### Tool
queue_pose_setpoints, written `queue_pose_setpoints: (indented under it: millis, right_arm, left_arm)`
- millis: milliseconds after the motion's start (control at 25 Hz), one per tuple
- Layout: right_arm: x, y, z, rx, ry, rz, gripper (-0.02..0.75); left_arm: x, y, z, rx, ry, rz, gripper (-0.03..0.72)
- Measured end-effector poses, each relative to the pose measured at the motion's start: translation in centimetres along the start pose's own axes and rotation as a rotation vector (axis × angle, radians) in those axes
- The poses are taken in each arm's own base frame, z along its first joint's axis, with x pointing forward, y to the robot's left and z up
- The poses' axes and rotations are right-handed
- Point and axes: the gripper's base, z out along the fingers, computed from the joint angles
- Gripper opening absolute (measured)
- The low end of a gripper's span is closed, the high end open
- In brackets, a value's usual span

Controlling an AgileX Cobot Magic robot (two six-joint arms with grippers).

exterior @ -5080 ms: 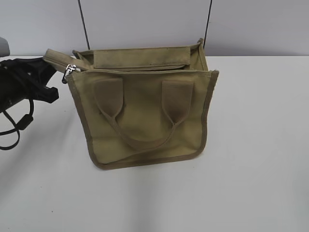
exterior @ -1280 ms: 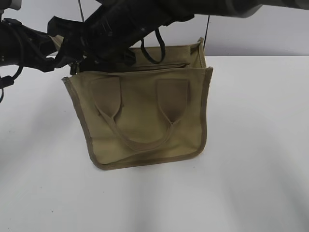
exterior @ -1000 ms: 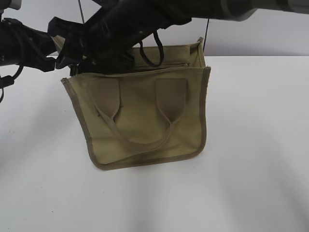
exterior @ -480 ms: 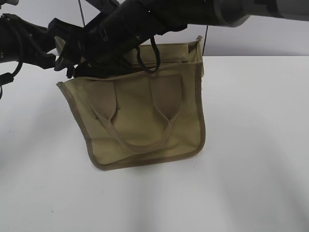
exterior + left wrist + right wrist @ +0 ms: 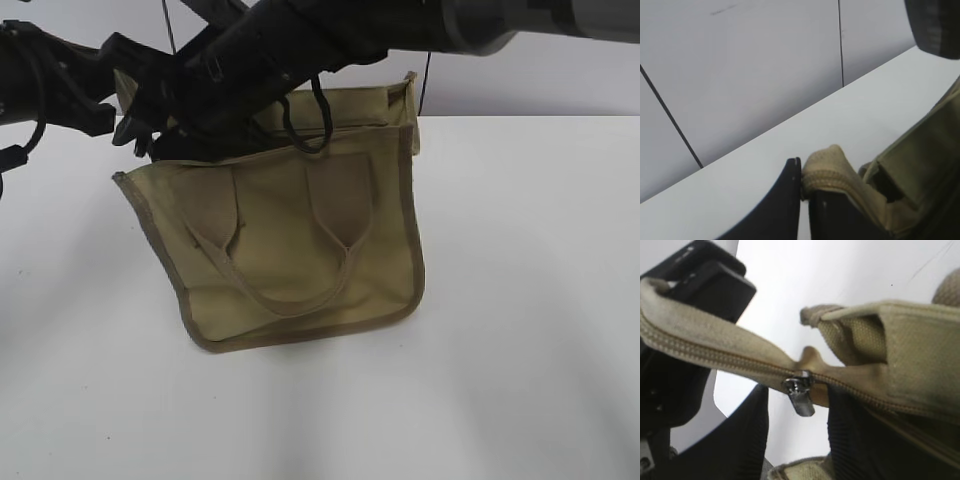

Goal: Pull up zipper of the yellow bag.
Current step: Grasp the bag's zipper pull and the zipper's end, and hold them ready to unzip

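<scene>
Both arms [image 5: 250, 60] are crowding the yellow bag [image 5: 290, 250] at twelve o'clock; bare table [image 5: 520, 300] is lying open at three.

Even diffuse light, soft shadow under yellow bag [image 5: 290, 250]; wrist views close, blurred.

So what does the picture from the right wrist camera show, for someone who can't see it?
A small grey metal zipper pull hangs from a khaki zip tape, between two black fingers. The yellow bag is on the right, over a white table.
</scene>
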Motion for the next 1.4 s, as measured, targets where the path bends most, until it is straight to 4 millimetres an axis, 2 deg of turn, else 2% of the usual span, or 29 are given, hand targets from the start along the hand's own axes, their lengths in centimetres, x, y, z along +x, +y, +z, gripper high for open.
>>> queue_pose_setpoints:
  millis: [80, 200, 440, 560, 840, 1000, 1240, 1400]
  right_arm:
    - [0.0, -0.2, 0.3, 0.002, 0.003, 0.040, 0.286]
    - [0.0, -0.5, 0.7, 0.002, -0.001, 0.088, 0.233]
    - [-0.1, -0.6, 0.9, 0.003, -0.014, 0.094, 0.182]
    - [-0.1, -0.7, 0.9, 0.004, -0.014, 0.084, 0.062]
    - [0.1, -0.6, 0.9, 0.004, 0.012, 0.026, 0.063]
    - [0.3, 0.1, -0.2, 0.014, 0.041, -0.064, 0.063]
    - [0.7, 1.7, -3.4, 0.064, 0.090, -0.224, 0.062]
    - [0.1, 2.1, -5.2, 0.067, 0.071, -0.247, 0.062]
  left_arm:
    - [-0.1, 0.0, -0.1, 0.001, -0.003, 0.001, 0.006]
    - [-0.3, 0.0, -0.2, 0.000, -0.006, 0.011, 0.006]
    - [-0.2, -0.1, -0.4, -0.003, -0.001, 0.007, 0.006]
    - [-0.1, -0.1, -0.4, -0.002, 0.001, -0.003, 0.006]
    - [0.0, -0.1, -0.4, -0.009, 0.013, -0.006, 0.006]
    - [0.3, 0.2, -0.4, -0.036, 0.046, -0.013, 0.006]
    - [0.3, 0.2, -0.4, -0.041, 0.053, -0.016, 0.006]
    - [0.3, 0.2, -0.4, -0.041, 0.054, -0.017, 0.006]
